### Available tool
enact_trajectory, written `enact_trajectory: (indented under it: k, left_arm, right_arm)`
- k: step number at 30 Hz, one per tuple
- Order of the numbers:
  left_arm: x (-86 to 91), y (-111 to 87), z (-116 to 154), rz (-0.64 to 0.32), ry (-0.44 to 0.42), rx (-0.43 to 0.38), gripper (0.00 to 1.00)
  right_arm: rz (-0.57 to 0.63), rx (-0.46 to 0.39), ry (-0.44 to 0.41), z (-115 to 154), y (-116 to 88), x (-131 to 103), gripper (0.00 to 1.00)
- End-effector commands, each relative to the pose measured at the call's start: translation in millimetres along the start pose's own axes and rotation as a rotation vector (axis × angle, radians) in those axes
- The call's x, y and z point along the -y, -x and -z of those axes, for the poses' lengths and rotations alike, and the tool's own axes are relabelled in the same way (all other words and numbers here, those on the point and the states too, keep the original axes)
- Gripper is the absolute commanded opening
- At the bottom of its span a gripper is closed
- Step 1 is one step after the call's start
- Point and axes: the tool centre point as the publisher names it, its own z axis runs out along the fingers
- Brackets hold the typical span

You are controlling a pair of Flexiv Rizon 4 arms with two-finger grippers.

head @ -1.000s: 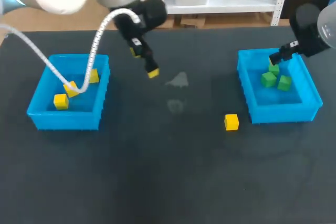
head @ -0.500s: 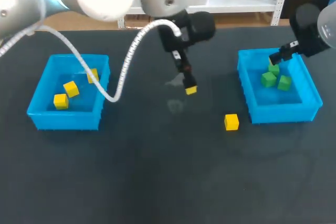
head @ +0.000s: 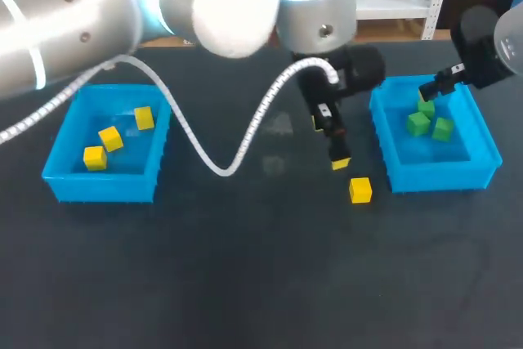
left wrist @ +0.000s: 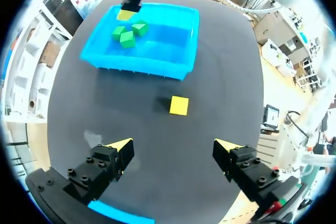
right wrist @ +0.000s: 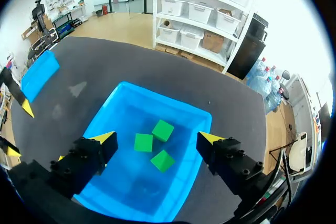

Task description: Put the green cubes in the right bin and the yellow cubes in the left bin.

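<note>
Left gripper point(left wrist: 173, 145): the fingers stand wide apart with nothing between them. It hangs over the dark table point(head: 204, 267), past the middle and near the right bin.
Loose yellow cube point(left wrist: 179, 105): it lies on the table just ahead of the left gripper, between the gripper and the right bin. It is a little apart from the bin's wall, and no finger touches it.
Right gripper point(right wrist: 156, 138): the fingers are also wide apart and empty. It hangs above the right bin.
Right bin point(head: 433, 179): blue, at the right side of the table. Three green cubes point(head: 419, 123) lie inside, close together.
Left bin point(head: 102, 185): blue, at the left side of the table, well apart from both grippers. Three yellow cubes point(head: 111, 138) lie inside, a little spread.
Cable point(head: 245, 140): white, it hangs in a loop from the left arm over the table.
</note>
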Motion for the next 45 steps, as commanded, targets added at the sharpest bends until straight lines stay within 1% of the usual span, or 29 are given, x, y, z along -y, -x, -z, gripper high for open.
enact_trajectory:
  k: [1,4,10,14,16,20,23,26,31,45]
  left_arm:
    - [-3.7,18.8,-18,-0.037,0.05,-0.118,1.0]
    - [-4.4,23.3,-26,-0.058,0.068,-0.138,1.0]
    - [-3.1,30.2,-39,-0.086,0.061,-0.152,1.0]
    - [-4.4,33.6,-45,-0.073,0.057,-0.163,1.0]
    - [-4.8,35.7,-46,-0.048,0.055,-0.165,1.0]
    - [-5.8,38.1,-49,0.015,0.019,-0.172,1.0]
    - [-6.9,37.4,-55,0.031,0.007,-0.17,1.0]
    - [-8.5,35.2,-61,0.046,0.009,-0.166,1.0]
    - [-8.5,33.1,-69,0.044,0.028,-0.161,1.0]
    - [-12.0,33.9,-87,0.065,0.077,-0.164,1.0]
  right_arm:
    - [-0.001,0.003,-0.004,1,-1,-1,1.0]
    - [-0.001,0.003,-0.004,1,-1,-1,1.0]
    - [-0.001,0.003,-0.004,1,-1,-1,1.0]
    - [-0.001,0.003,-0.004,1,-1,-1,1.0]
    - [-0.001,0.003,-0.004,1,-1,-1,1.0]
    - [-0.001,0.003,-0.004,1,-1,-1,1.0]
    - [-0.001,0.003,-0.004,1,-1,-1,1.0]
    - [-0.001,0.003,-0.004,1,-1,-1,1.0]
    - [-0.001,0.003,-0.004,1,-1,-1,1.0]
    - [-0.001,0.003,-0.004,1,-1,-1,1.0]
